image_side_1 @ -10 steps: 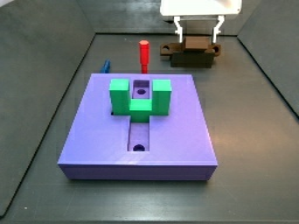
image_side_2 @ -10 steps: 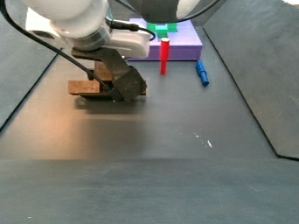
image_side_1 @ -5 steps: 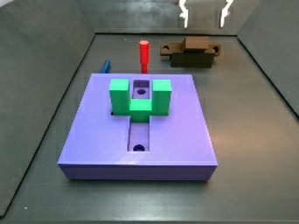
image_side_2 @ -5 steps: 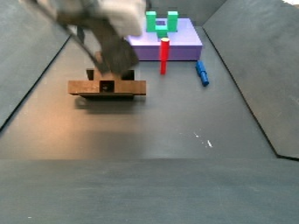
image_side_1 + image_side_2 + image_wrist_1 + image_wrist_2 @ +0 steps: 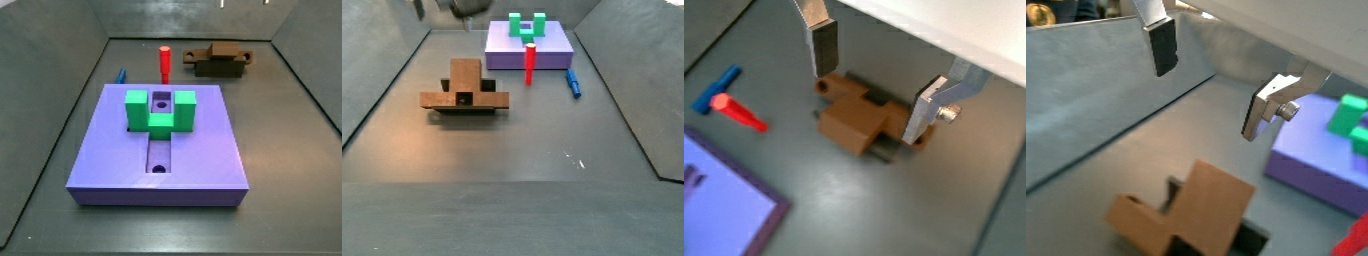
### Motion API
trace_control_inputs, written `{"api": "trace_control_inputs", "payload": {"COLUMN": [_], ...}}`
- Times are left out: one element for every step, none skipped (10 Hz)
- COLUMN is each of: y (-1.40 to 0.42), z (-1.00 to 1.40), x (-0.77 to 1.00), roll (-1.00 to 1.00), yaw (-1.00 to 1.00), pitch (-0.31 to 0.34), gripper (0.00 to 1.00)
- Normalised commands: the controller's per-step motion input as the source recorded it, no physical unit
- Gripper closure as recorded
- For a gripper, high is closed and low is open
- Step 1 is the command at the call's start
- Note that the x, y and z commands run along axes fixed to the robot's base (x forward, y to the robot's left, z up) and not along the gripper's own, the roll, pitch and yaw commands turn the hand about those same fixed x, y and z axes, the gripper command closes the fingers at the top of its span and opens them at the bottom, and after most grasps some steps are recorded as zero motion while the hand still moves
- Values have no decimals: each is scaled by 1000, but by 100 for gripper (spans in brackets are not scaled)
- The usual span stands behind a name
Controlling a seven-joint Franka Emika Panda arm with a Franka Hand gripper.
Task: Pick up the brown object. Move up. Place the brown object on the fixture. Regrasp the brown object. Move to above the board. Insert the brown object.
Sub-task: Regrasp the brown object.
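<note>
Near to far in a side view: the big lavender board (image 5: pixel 158 140) lies on the dark worktop (image 5: pixel 287 200), its slot and holes along the middle, with a green U-shaped block (image 5: pixel 160 110) standing on it; behind the board stand an upright red peg (image 5: pixel 164 62) and a small blue piece (image 5: pixel 120 76) on the floor, and farthest back the fixture (image 5: pixel 222 68) with the brown object (image 5: pixel 218 52) lying across its top. In a side view from the opposite end the order flips — brown object (image 5: pixel 465 92) on the fixture (image 5: pixel 470 108) nearest, then red peg (image 5: pixel 529 62), blue piece (image 5: pixel 573 82), board (image 5: pixel 529 47) at the back. The claw (image 5: pixel 871 75) hangs above the fixture (image 5: pixel 882 150) and brown object (image 5: pixel 855 115), released — silver fingers (image 5: pixel 823 42) spread wide, touching nothing, nothing between them. Same in both wrist views: claw (image 5: pixel 1211 75) open and clear above the brown object (image 5: pixel 1180 212). In the side views only blurred finger tips (image 5: pixel 222 4) show at the picture edge.
</note>
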Motion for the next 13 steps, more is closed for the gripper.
{"api": "trace_control_inputs", "payload": {"y": [0,0,0,0,0,0,0,0,-6,-80,-491,-543,-583], "z": [129,80,63,57,57,51,40,14,54,43,-109,-97,-131], "x": [223,263,243,240,231,214,183,103,23,0,0,-223,-320], "roll": [1000,1000,1000,1000,1000,1000,1000,1000,1000,1000,1000,806,523], "yaw": [194,283,289,291,291,286,283,369,429,380,137,54,29], "pitch": [-329,-134,-97,-89,-77,-57,-23,0,-183,-197,0,500,663], "gripper": [0,0,0,0,0,0,0,0,0,0,0,0,0]}}
